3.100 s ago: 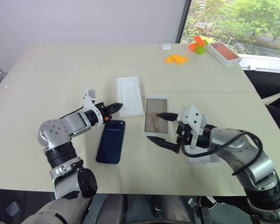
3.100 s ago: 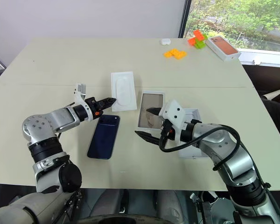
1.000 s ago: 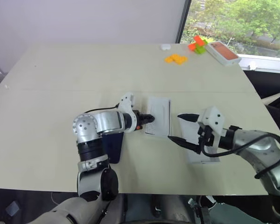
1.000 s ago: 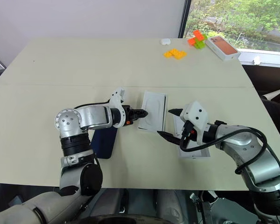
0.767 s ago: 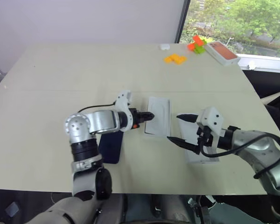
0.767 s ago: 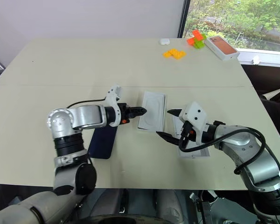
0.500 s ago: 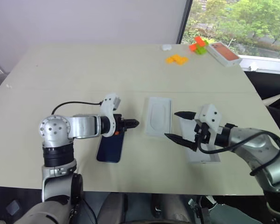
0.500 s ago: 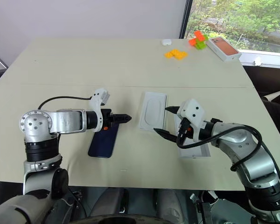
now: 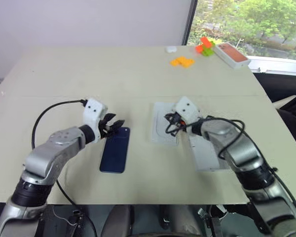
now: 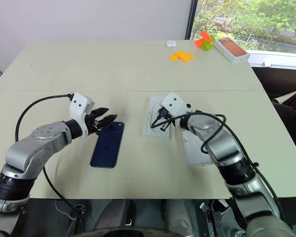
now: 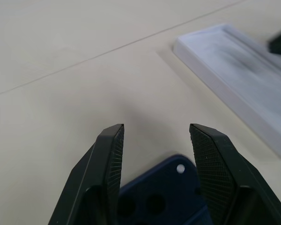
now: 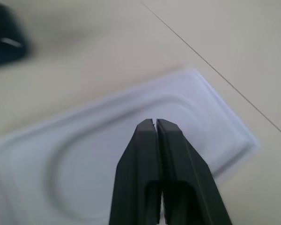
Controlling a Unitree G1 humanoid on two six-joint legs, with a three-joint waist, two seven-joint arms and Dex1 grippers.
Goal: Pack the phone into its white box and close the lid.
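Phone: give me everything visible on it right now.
The phone is a slim dark navy slab with a glossy back, lying flat and back-up on the beige table, outside any box. Its camera cluster with round lenses sits at the far end, seen close in the left wrist view. The left pincer, open, hovers just over that end; whether it touches the phone cannot be told. The white insert with an oval recess lies apart from it, toward the robot's right.
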